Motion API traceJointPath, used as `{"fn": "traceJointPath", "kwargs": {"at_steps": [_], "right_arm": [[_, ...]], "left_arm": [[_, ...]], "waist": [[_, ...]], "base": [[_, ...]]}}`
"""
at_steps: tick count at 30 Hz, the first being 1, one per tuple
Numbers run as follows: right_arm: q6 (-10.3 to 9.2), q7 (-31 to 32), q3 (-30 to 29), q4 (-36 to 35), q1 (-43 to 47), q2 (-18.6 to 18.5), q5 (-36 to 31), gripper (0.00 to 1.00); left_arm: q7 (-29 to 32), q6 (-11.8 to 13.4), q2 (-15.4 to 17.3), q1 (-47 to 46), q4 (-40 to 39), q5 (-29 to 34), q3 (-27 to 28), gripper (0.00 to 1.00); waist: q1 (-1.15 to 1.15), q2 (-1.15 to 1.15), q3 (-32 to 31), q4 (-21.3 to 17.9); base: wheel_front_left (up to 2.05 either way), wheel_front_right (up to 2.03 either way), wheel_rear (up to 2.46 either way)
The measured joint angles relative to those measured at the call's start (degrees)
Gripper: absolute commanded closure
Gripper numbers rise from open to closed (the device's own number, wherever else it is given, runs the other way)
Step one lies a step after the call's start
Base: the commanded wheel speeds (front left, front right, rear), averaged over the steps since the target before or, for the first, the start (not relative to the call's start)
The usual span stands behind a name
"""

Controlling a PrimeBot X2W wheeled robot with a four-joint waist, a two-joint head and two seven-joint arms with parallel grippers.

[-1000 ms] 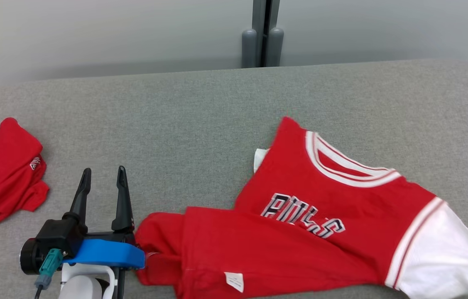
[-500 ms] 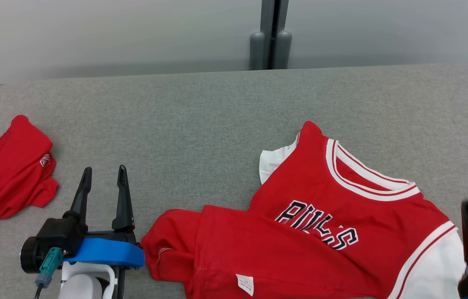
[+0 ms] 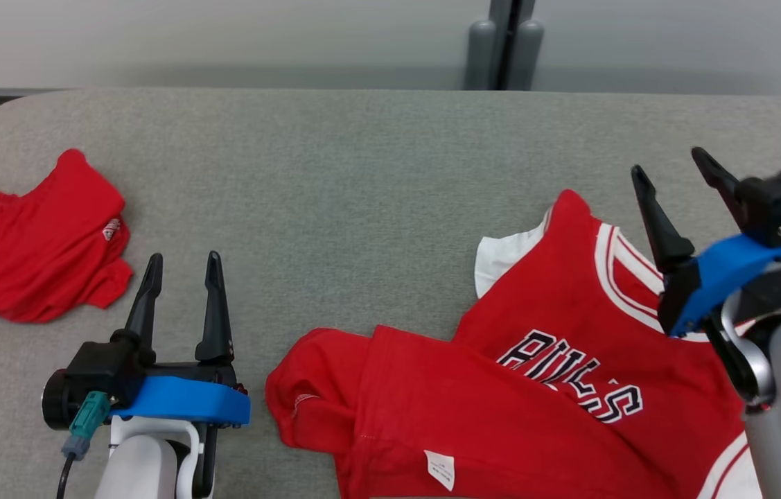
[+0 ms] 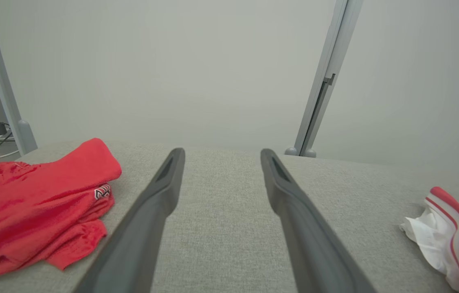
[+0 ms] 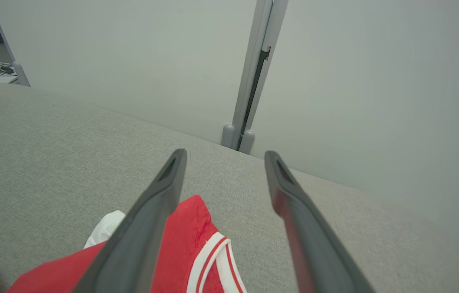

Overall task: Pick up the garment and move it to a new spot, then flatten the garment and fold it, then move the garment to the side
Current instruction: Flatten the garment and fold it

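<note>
Lying at the near edge of the grey fabric-covered table (image 3: 335,194), the red-and-white basketball jersey (image 3: 501,409) with black lettering rests much as before, its lower part folded across leftward. Just left of the jersey, the left gripper (image 3: 182,256) hovers unchanged, fingers apart and empty. Over the jersey's collar side, the right gripper (image 3: 667,161) has risen into full view, fingers spread, holding nothing. Well left of the jersey lies a crumpled red shirt (image 3: 44,242). Beyond the jersey stands a grey post (image 3: 504,45).

Black left claw (image 3: 183,256), blue bracket (image 3: 186,410)
</note>
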Motion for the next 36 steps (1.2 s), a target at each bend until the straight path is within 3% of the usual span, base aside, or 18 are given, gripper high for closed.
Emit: {"fn": "traceJointPath", "kwargs": {"at_steps": [8,18,22,23,24,25,30,36], "right_arm": [[-0.01,-0.34,5.19,17.23,-7.95,-1.75,-0.57,0.0],[-0.01,-1.74,8.65,37.21,-11.74,-0.38,-1.49,0.0],[-0.1,0.25,11.35,40.9,-13.96,-0.47,-0.26,0.0],[-0.1,0.64,12.09,41.56,-14.47,-0.56,0.2,0.16],[-0.1,1.03,12.87,42.13,-15.03,-0.66,0.62,0.9],[-0.1,1.14,13.45,42.46,-15.35,-0.71,1.08,1.0],[0.07,-1.03,13.68,44.17,-18.14,-1.29,2.56,1.0],[0.01,-7.26,6.49,47.71,-27.19,-2.71,1.67,1.0]], "left_arm": [[0.0,0.51,-0.01,-1.44,0.09,-1.48,-1.88,0.0],[0.0,0.78,0.01,-2.58,0.19,-2.43,-2.8,0.0],[0.0,1.03,0.01,-2.61,0.3,-2.53,-2.9,0.0],[0.0,1.05,0.01,-2.61,0.35,-2.63,-2.91,0.0],[0.0,1.12,0.01,-2.61,0.37,-2.76,-2.96,0.0],[0.0,1.2,0.01,-2.61,0.44,-2.93,-3.04,0.0],[0.0,1.26,0.01,-3.05,0.43,-3.03,-3.45,0.0],[-0.01,1.26,0.01,-3.75,0.38,-3.26,-4.21,0.0]], "waist": [[0.0,0.0,2.38,3.6],[0.0,0.0,4.65,6.42],[0.0,0.0,4.48,6.17],[0.0,0.0,4.4,6.06],[0.0,0.0,4.34,5.95],[0.0,0.0,4.29,5.85],[0.0,0.0,4.59,5.56],[0.0,0.0,5.18,6.52]], "base": [[0.0,0.0,0.0],[0.0,0.0,0.0],[0.0,0.0,0.0],[0.0,0.0,0.0],[0.0,0.0,0.0],[0.0,0.0,0.0],[0.0,0.0,0.0],[0.0,0.0,0.0]]}}
